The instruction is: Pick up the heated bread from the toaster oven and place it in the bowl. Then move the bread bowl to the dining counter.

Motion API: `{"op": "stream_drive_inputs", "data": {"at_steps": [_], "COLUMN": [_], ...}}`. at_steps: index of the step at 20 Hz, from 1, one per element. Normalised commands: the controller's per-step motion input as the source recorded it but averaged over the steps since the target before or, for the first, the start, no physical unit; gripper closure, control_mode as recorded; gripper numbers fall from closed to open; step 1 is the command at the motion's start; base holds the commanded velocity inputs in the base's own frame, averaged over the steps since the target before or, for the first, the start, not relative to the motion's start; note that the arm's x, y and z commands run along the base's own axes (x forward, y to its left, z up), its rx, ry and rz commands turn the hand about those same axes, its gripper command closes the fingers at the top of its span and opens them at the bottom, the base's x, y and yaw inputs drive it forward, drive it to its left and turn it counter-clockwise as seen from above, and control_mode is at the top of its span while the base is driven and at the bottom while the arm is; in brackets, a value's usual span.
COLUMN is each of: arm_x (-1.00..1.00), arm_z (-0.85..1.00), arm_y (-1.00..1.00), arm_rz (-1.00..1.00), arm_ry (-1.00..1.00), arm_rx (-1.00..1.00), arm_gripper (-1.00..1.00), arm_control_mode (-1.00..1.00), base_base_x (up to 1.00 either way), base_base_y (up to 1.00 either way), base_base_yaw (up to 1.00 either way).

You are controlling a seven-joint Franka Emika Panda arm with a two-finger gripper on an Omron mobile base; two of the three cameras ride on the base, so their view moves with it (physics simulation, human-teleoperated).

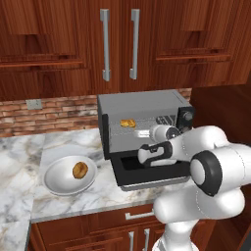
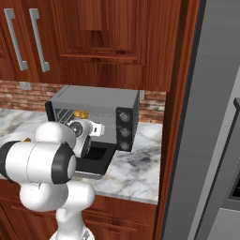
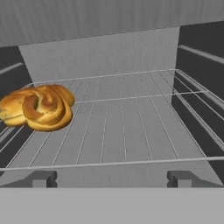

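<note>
The grey toaster oven (image 1: pixel 142 104) (image 2: pixel 96 99) stands on the marble counter with its black door (image 1: pixel 152 171) dropped open. The heated bread (image 1: pixel 128 123) (image 2: pixel 80 114) (image 3: pixel 38 107), a golden twisted pastry, lies on the left side of the wire rack (image 3: pixel 127 127). My gripper (image 1: pixel 142 133) (image 2: pixel 97 129) (image 3: pixel 112 179) hovers at the oven mouth, over the door and right of the bread. It is open, with nothing between its fingertips (image 3: pixel 43 178). The white bowl (image 1: pixel 56 182) (image 2: pixel 10 137) sits on the counter left of the oven. The dining counter is out of view.
A darker brown bun (image 1: pixel 80 170) lies in the bowl. Wooden wall cabinets (image 1: pixel 117 44) hang above the oven. A wood panel (image 2: pixel 180 117) and a tall grey appliance (image 2: pixel 215 117) close off the right. The oven's side walls (image 3: pixel 199 87) flank the rack.
</note>
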Motion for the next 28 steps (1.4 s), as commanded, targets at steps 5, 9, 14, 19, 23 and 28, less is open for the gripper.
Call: {"op": "stream_drive_inputs", "data": {"at_steps": [5, 9, 14, 19, 23, 28], "arm_x": [0.02, 0.3, 0.37, 0.22, 0.26, 0.31], "arm_z": [0.44, 0.04, -0.03, -0.5, -0.48, -0.43], "arm_y": [0.0, 0.0, 0.0, 0.0, 0.0, 0.0], "arm_rz": [0.0, 0.0, 0.0, 0.0, 0.0, 0.0], "arm_ry": [0.0, 0.0, 0.0, 0.0, 0.0, 0.0], "arm_rx": [0.0, -0.01, -0.04, -0.11, -0.1, -0.07], "arm_gripper": [-1.0, -1.0, -1.0, -1.0, -1.0, -1.0], "arm_control_mode": [-1.0, -1.0, -1.0, -1.0, -1.0, -1.0], "base_base_x": [0.0, 0.0, 0.0, 0.0, 0.0, 0.0], "base_base_y": [0.0, 0.0, 0.0, 0.0, 0.0, 0.0], "base_base_yaw": [0.0, 0.0, 0.0, 0.0, 0.0, 0.0]}}
